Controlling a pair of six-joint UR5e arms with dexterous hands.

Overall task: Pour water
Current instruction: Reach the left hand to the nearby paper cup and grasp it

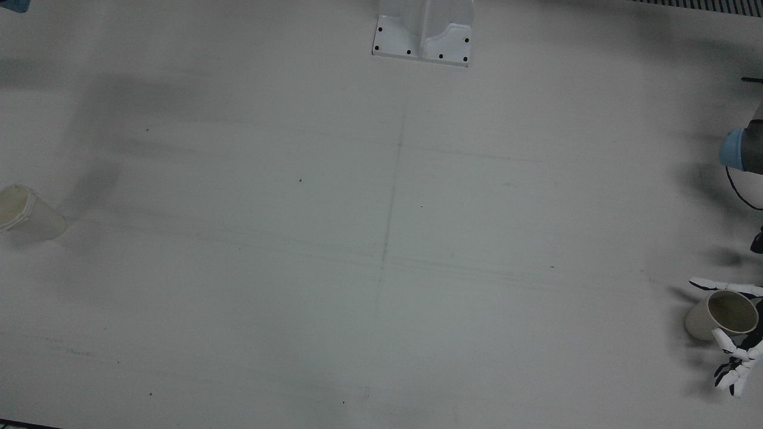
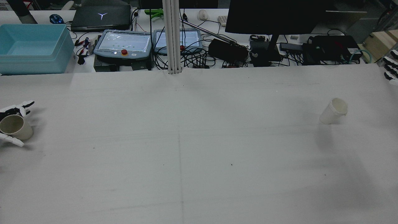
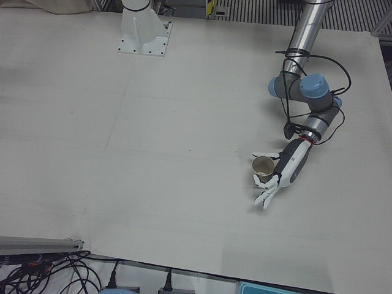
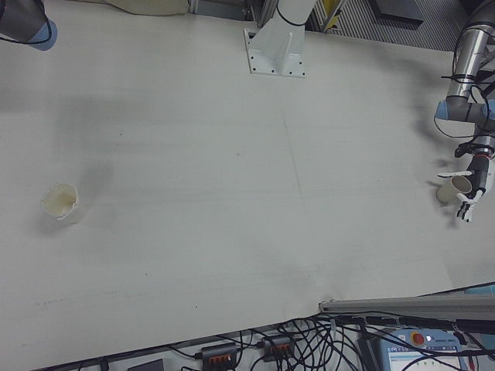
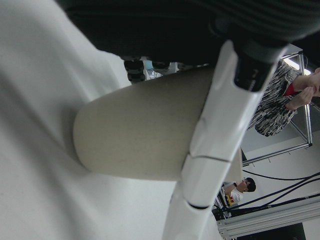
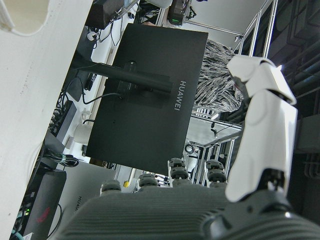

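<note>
Tan paper cup (image 3: pixel 263 165) stands at the table's (image 3: pixel 153 159) left edge, and the left hand (image 3: pixel 278 174) sits right at it, fingers (image 1: pixel 724 341) on both sides, though whether they're squeezing isn't clear. Far across stands the white cup (image 2: pixel 334 111), alone. The right hand (image 2: pixel 391 67) hangs off the far corner, fingers apart, holding nothing.

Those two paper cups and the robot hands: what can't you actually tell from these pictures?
- Water: the tan cup looks empty, but whether the white cup holds any is unclear.
- Left hand: fingers are on both sides of the tan cup, but whether they grip it is unclear; the left hand view shows mostly the cup, with one finger across it.
- Right hand: cut off by the rear view's right edge, so its whole pose can't be told from that view.
</note>
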